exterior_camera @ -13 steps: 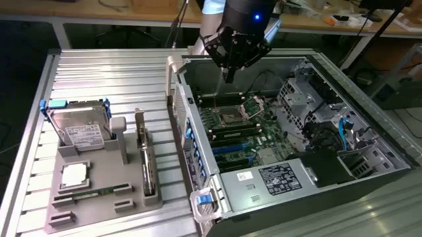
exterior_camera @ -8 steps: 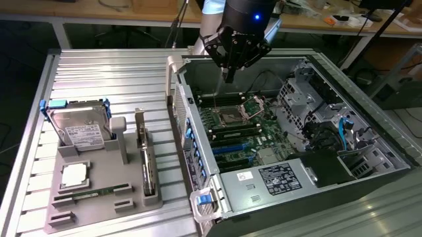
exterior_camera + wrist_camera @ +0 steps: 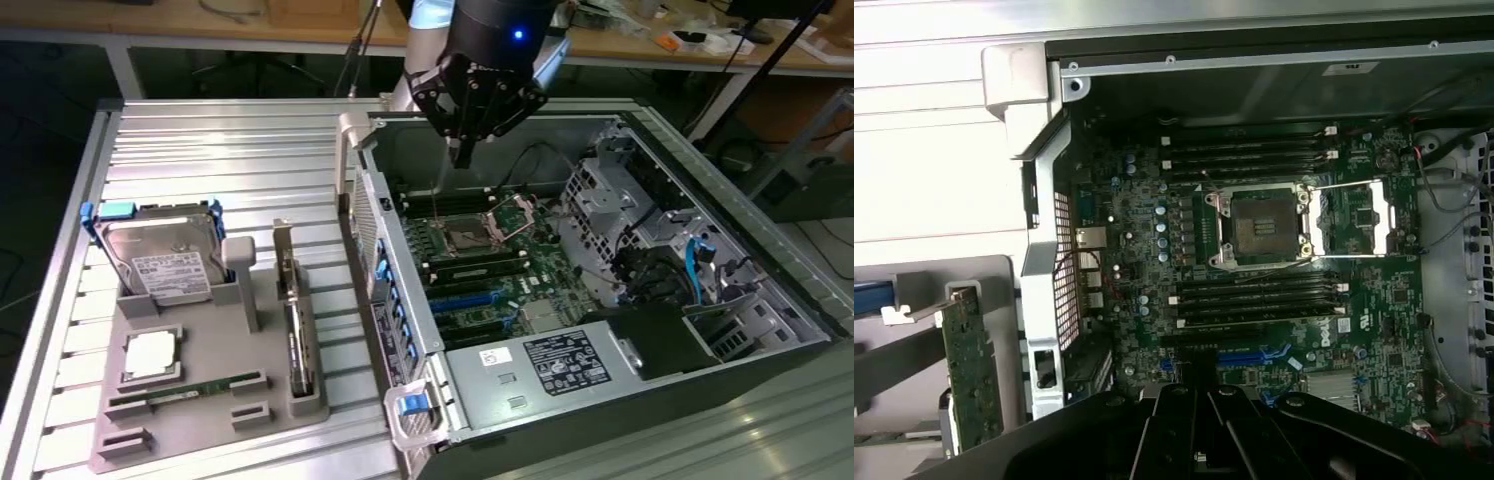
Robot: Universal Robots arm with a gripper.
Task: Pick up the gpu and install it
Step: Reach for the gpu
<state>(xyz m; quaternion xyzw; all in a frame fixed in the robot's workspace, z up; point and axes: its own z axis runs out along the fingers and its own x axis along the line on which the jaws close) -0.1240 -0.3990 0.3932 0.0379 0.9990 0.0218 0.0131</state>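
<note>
**Fingers closed above the open case, gpu in its tray**

Nearest in the exterior view, a grey tray point(image 3: 200, 425) lies on the ribbed metal counter point(image 3: 227, 140), towards that view's left. A narrow memory stick point(image 3: 187, 390) lies flat along its front, with a square processor chip point(image 3: 150, 355) just behind it. The gpu point(image 3: 295, 325) stands on edge in a slot at the tray's side nearest the computer, its silver bracket pointing to the far end; nothing is touching it. Behind the chip, a hard drive point(image 3: 163, 265) with a white label leans upright in its holder.

Beside the tray, the computer case point(image 3: 747, 250) lies open. A silver-grey metal box with a label point(image 3: 561, 360) fills its near end, and the green motherboard point(image 3: 467, 260) with its empty processor socket point(image 3: 470, 235) lies further in.

Over the far part of the board hang the arm's fingers point(image 3: 462, 150), pressed together, holding nothing and well apart from the gpu. In the wrist view, the fingers point(image 3: 1179, 430) point down at the board, the socket point(image 3: 1259, 225) lies beyond them, and the gpu point(image 3: 969, 375) sits outside the case wall.
</note>
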